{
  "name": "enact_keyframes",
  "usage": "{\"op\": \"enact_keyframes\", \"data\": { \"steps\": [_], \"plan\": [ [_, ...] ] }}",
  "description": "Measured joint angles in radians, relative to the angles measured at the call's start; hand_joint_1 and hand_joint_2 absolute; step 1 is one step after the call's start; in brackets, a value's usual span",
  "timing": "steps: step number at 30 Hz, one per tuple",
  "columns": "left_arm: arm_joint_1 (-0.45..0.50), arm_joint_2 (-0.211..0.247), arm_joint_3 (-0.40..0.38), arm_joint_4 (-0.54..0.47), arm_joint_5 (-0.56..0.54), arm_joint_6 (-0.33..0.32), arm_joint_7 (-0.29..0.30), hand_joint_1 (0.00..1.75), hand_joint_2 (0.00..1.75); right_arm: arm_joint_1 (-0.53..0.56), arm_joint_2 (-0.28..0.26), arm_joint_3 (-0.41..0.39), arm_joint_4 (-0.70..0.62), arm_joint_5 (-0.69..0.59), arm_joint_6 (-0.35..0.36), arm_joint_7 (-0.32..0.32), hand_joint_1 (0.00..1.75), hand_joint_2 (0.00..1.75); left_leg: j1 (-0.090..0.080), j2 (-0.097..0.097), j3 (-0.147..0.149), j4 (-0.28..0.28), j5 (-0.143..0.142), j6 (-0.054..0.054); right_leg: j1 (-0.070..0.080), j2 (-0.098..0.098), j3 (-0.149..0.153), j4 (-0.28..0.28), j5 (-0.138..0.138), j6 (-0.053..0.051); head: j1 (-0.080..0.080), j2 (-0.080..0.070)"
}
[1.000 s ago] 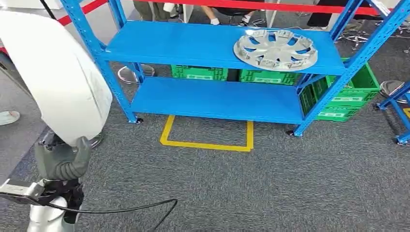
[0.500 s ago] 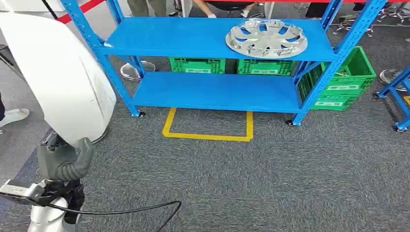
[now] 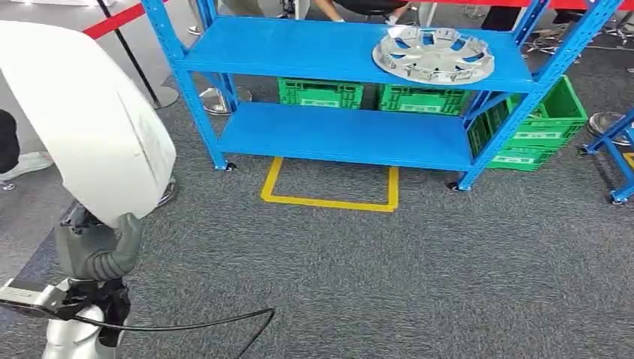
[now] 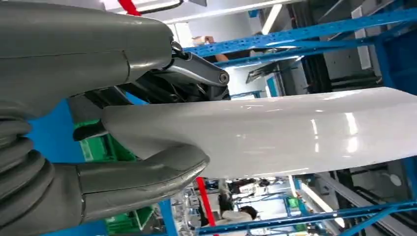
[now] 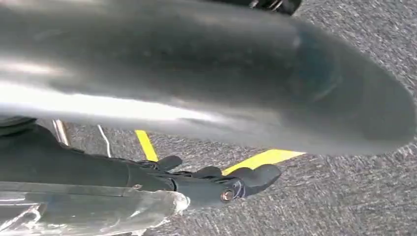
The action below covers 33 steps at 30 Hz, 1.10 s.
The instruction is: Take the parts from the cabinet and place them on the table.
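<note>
My left hand (image 3: 97, 250) grips the lower edge of a large white curved panel (image 3: 82, 120), which stands up at the left of the head view. In the left wrist view the thumb (image 4: 137, 172) and fingers clamp the panel (image 4: 275, 132) between them. A silver wheel cover (image 3: 434, 54) lies on the top shelf of the blue rack (image 3: 299, 52), far ahead of the hand. My right hand (image 5: 221, 184) hangs over the grey carpet, its dark fingers apart from the blurred thumb with nothing between them.
Green crates (image 3: 321, 93) sit behind and beside the rack (image 3: 538, 127). A yellow square (image 3: 329, 200) is taped on the carpet before it. A red barrier tape on a post (image 3: 123, 16) runs at the back left. A person's shoe (image 3: 26, 164) is at the left edge.
The whole picture has shifted, so the camera has moved; the rack now sits a little further right. My left hand still holds the white panel the same way.
</note>
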Motion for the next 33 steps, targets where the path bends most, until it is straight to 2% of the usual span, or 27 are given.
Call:
{"op": "enact_keyframes", "data": {
  "steps": [1,2,4,5,6,8,10,11,12,13,15,16,17,18,19,20,21,22,25,26,27,28,29,30,31,32,33],
  "plan": [
    [0.0,0.0,0.0,0.0,0.0,0.0,0.0,1.75,1.75,0.001,0.0,0.0,0.0,0.0,0.0,0.0,0.0,0.0,-0.001,-0.007,-0.005,0.001,0.004,-0.001,0.0,0.0,0.004,0.008,0.001,-0.002,0.0,0.0],
    [0.0,0.0,0.001,0.001,0.0,0.0,0.0,1.75,1.75,0.002,0.0,0.0,0.0,0.0,0.0,0.0,0.0,0.0,-0.002,-0.016,-0.01,0.003,0.008,-0.003,0.0,0.001,0.035,-0.029,0.023,-0.005,0.0,0.0],
    [0.0,-0.001,0.001,0.0,0.0,0.0,0.0,1.75,1.75,0.002,0.0,0.0,0.0,0.0,0.0,0.0,0.0,0.0,-0.002,-0.038,-0.016,0.005,0.013,-0.007,0.0,0.02,0.142,-0.198,0.092,-0.014,0.0,0.0],
    [0.0,-0.002,0.001,0.0,0.001,0.001,0.0,1.75,1.75,0.001,0.0,0.0,0.0,0.002,0.0,0.0,0.0,0.0,0.0,-0.048,-0.018,0.007,0.015,-0.011,-0.001,0.065,0.191,-0.286,0.103,-0.022,0.0,0.0],
    [-0.002,-0.003,0.001,0.001,0.004,0.002,0.0,1.75,1.75,0.001,0.0,0.0,0.0,0.002,-0.001,-0.001,0.0,0.0,-0.004,-0.056,-0.027,0.012,0.018,-0.017,-0.007,0.101,0.209,-0.311,0.089,-0.024,-0.003,0.0],
    [-0.001,-0.006,0.002,0.001,0.011,0.004,0.002,1.75,1.75,-0.001,0.001,0.0,0.0,0.003,-0.002,-0.002,0.0,0.0,0.005,-0.075,-0.039,0.014,0.028,-0.03,0.0,0.081,0.201,-0.304,0.094,-0.023,-0.002,0.0],
    [0.002,-0.007,0.005,0.001,0.019,0.006,0.005,1.75,1.75,-0.001,0.001,0.0,0.0,0.003,-0.003,-0.002,0.0,0.0,0.006,-0.097,-0.046,0.012,0.036,-0.044,-0.003,0.057,0.199,-0.309,0.102,-0.036,-0.002,0.0],
    [0.004,-0.008,0.007,0.001,0.022,0.006,0.006,1.75,1.75,-0.003,0.002,0.0,0.0,0.004,-0.003,-0.002,0.0,0.0,0.004,-0.061,-0.053,0.023,0.021,-0.046,-0.005,0.04,0.199,-0.315,0.108,-0.044,0.0,0.0],
    [0.0,-0.008,0.008,0.002,0.024,0.006,0.009,1.75,1.75,-0.002,0.002,0.0,0.0,0.005,-0.003,-0.002,0.0,0.0,0.002,-0.02,-0.073,0.065,-0.017,-0.052,-0.005,0.029,0.196,-0.318,0.111,-0.05,-0.013,0.0],
    [-0.002,-0.009,0.008,0.002,0.026,0.006,0.01,1.75,1.75,0.0,0.002,0.0,0.0,0.005,-0.003,-0.001,0.0,0.0,0.003,-0.001,-0.106,0.136,-0.059,-0.057,-0.005,0.014,0.192,-0.318,0.112,-0.051,-0.016,0.0],
    [0.0,-0.011,0.008,0.005,0.031,0.006,0.011,1.75,1.75,0.002,0.002,0.0,0.0,0.005,-0.002,-0.001,0.0,0.0,0.005,0.012,-0.173,0.289,-0.127,-0.065,-0.004,-0.017,0.182,-0.317,0.117,-0.053,-0.016,0.0],
    [0.0,-0.011,0.009,0.008,0.032,0.006,0.013,1.75,1.75,0.003,0.002,0.0,0.0,0.005,-0.002,0.0,0.0,0.0,0.005,0.013,-0.184,0.319,-0.131,-0.068,-0.004,-0.031,0.178,-0.317,0.119,-0.052,-0.016,0.0],
    [0.001,-0.011,0.011,0.01,0.033,0.005,0.014,1.75,1.75,0.003,0.002,0.0,0.0,0.005,-0.002,0.0,0.0,0.0,0.006,0.013,-0.168,0.3,-0.11,-0.069,-0.004,-0.045,0.176,-0.317,0.121,-0.049,-0.016,0.0],
    [0.001,-0.011,0.011,0.01,0.033,0.003,0.014,1.75,1.75,0.002,0.002,0.0,0.0,0.005,-0.001,0.0,0.0,0.0,0.007,0.018,-0.132,0.24,-0.073,-0.069,-0.004,-0.059,0.174,-0.316,0.123,-0.047,-0.016,0.0],
    [0.0,-0.011,0.011,0.01,0.033,0.003,0.014,1.75,1.75,0.001,0.002,0.0,0.0,0.005,0.0,0.0,0.0,0.0,0.007,0.032,-0.081,0.157,-0.034,-0.069,-0.005,-0.071,0.174,-0.315,0.124,-0.045,-0.016,0.0],
    [0.0,-0.012,0.011,0.01,0.033,0.003,0.014,1.75,1.75,-0.001,0.002,0.0,0.0,0.005,0.0,0.0,0.0,0.0,0.006,0.067,-0.024,0.067,-0.002,-0.069,-0.005,-0.081,0.175,-0.313,0.125,-0.041,-0.016,0.0],
    [-0.004,-0.012,0.011,0.01,0.033,0.002,0.014,1.75,1.75,0.0,0.002,0.0,0.0,0.005,0.0,0.0,0.0,0.0,0.002,0.115,0.003,0.014,-0.006,-0.071,0.004,-0.089,0.173,-0.308,0.123,-0.035,-0.019,0.0],
    [-0.006,-0.014,0.011,0.01,0.033,0.002,0.014,1.75,1.75,-0.001,0.002,0.0,0.0,0.006,0.0,-0.001,0.0,0.0,0.0,0.099,-0.002,0.011,-0.003,-0.047,0.007,-0.098,0.168,-0.303,0.123,-0.03,-0.018,0.0],
    [0.004,-0.014,0.017,0.01,0.037,0.003,0.014,1.75,1.75,-0.004,0.002,0.0,0.0,0.011,0.0,-0.002,0.0,0.0,-0.006,0.065,-0.019,0.014,0.005,-0.02,0.004,-0.134,0.173,-0.307,0.129,-0.015,-0.015,0.0],
    [0.005,-0.014,0.019,0.01,0.04,0.003,0.013,1.75,1.75,-0.004,0.002,0.0,0.0,0.012,0.0,-0.001,0.0,0.0,0.0,0.056,-0.02,0.011,0.011,-0.01,-0.002,-0.11,0.163,-0.298,0.117,-0.005,-0.014,0.0],
    [0.004,-0.014,0.021,0.01,0.041,0.003,0.013,1.75,1.75,-0.003,0.002,0.0,0.0,0.013,0.0,-0.002,0.0,0.0,0.001,0.047,-0.023,0.011,0.015,-0.005,-0.003,-0.058,0.153,-0.263,0.084,-0.002,-0.01,0.0],
    [0.004,-0.016,0.022,0.01,0.042,0.003,0.013,1.75,1.75,-0.002,0.002,0.0,0.0,0.013,0.0,-0.002,0.0,0.0,0.001,0.037,-0.027,0.011,0.018,0.0,-0.003,-0.025,0.128,-0.196,0.04,-0.001,-0.008,0.0],
    [0.004,-0.017,0.023,0.01,0.042,0.003,0.012,1.75,1.75,0.0,0.002,0.0,0.0,0.013,0.0,-0.002,0.0,0.0,0.0,0.024,-0.031,0.011,0.021,0.004,-0.003,-0.008,0.091,-0.104,-0.006,-0.002,-0.006,0.0],
    [0.005,-0.017,0.024,0.01,0.042,0.003,0.012,1.75,1.75,0.003,0.003,0.0,0.0,0.013,0.0,-0.001,0.0,0.0,-0.002,0.012,-0.035,0.012,0.024,0.006,-0.003,-0.001,0.058,-0.024,-0.038,-0.002,-0.006,0.0],
    [0.006,-0.017,0.025,0.01,0.042,0.003,0.012,1.75,1.75,0.005,0.003,0.0,0.0,0.013,0.0,-0.001,0.0,0.0,-0.003,-0.002,-0.038,0.012,0.027,0.006,-0.003,0.001,0.041,0.019,-0.048,-0.004,-0.006,0.0],
    [0.007,-0.016,0.026,0.01,0.043,0.003,0.012,1.75,1.75,0.006,0.003,0.0,0.0,0.014,0.0,-0.001,0.0,0.0,-0.004,-0.019,-0.04,0.012,0.03,0.004,-0.002,0.001,0.05,0.007,-0.032,-0.006,-0.006,0.0],
    [0.008,-0.016,0.027,0.01,0.046,0.003,0.012,1.75,1.75,0.006,0.003,0.0,0.0,0.016,0.0,-0.001,0.0,0.0,-0.004,-0.034,-0.04,0.012,0.032,0.001,-0.002,0.003,0.078,-0.045,0.001,-0.01,-0.006,0.0]
  ]
}}
